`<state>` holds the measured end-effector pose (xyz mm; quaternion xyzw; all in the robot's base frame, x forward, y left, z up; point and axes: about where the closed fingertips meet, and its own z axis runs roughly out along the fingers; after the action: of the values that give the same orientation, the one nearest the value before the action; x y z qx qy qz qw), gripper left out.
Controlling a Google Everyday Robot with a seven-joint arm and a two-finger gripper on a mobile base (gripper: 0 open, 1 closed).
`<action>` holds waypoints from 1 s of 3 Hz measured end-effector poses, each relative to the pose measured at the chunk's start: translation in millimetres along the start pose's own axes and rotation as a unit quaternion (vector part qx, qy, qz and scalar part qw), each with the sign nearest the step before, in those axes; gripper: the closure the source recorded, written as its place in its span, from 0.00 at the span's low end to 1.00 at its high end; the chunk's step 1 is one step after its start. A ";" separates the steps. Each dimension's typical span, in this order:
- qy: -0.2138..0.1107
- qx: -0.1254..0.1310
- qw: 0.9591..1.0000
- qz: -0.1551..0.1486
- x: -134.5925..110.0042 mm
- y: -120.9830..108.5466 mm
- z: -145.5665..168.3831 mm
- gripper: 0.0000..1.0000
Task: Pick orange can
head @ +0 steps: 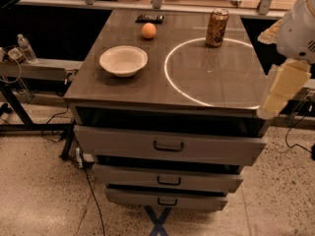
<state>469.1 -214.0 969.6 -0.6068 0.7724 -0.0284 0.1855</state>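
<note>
Atop the cabinet (221, 80) stands the orange can (217, 27); gripper (281, 91) beside its edge.

The orange can (217, 27) is mottled orange-brown and gold with a silver rim. The glossy grey-brown surface (113, 88) carries a thin white ring (166, 70), a cream-white bowl (123, 60) and a plain orange fruit (148, 30). The tool (278, 95), pale yellow under a white arm (298, 28), hangs by the right edge. The drawers (128, 144) are grey and the floor (39, 191) is speckled beige.
</note>
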 end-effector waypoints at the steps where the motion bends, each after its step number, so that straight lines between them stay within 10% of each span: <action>1: -0.037 0.017 0.999 -0.004 -6.4 -41.1 22.8 0.00; 3: -0.127 0.121 0.984 0.007 -29.4 -177.1 54.0 0.00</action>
<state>656.3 -222.8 974.5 -0.5732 0.7377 -0.0431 0.3542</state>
